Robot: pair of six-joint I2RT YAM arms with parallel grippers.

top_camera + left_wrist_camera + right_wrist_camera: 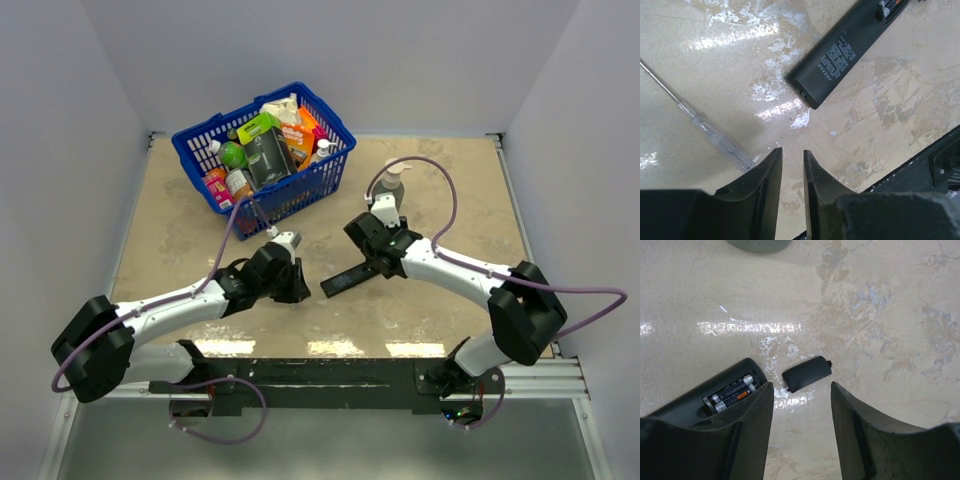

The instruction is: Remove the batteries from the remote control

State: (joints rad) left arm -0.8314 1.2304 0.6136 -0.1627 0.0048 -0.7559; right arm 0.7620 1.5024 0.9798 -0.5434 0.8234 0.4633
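The black remote control lies slanted at the table's middle with its slot facing up. In the right wrist view the remote control holds two batteries side by side in the open slot. The short black cover piece lies on the table just beyond it. My right gripper is open and empty, its left finger over the remote's slot end and the cover ahead between the fingertips. My left gripper is empty, jaws a narrow gap apart, a little short of the remote's other end. The batteries show at that view's top edge.
A blue basket full of groceries stands at the back left. A pump bottle stands behind the right gripper. A thin clear-handled tool lies left of the left gripper. The black base rail runs along the near edge.
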